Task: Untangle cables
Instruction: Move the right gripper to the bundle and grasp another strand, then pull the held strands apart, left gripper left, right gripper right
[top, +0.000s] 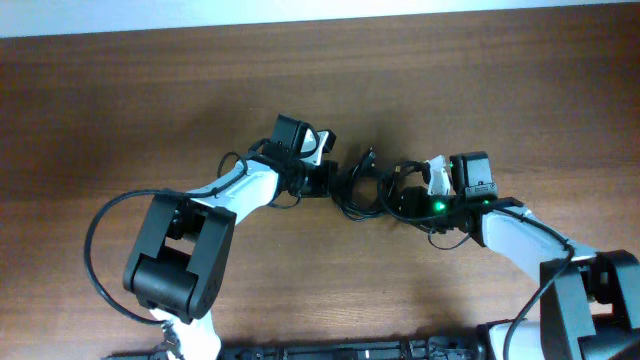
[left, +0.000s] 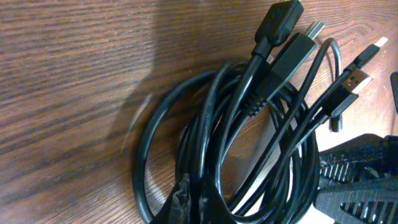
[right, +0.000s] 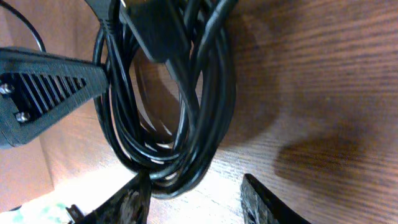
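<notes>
**Black cables: one coil, nothing freed yet**

Cables (top: 358, 185) lie on the wood table (top: 150, 80) as a single coil, several loops stacked and crossing. The coil touches the tip of the left gripper (top: 322, 180). Plugs (left: 283, 18) fan out at the end of the coil farthest from the left gripper. A few metal-tipped ends show there, and none is drawn clear of the loops.

Left gripper: jaws together. The cables run in under its tip and look pinched there, though that contact is blurred in its own view.

Right gripper (right: 198, 202): straight across the coil from the left gripper, fingers apart. The coil's rounded end sits between them, and no touch shows.

Progress, my reading: early.
- No cable is separated, and all loops share one ring.
- With a gripper at each end of the coil, a pull-apart hold looks to be the step in hand.
- Left to do: close the right gripper on a loop, draw the coil open, work each plug back through, and lay the cables apart.
</notes>
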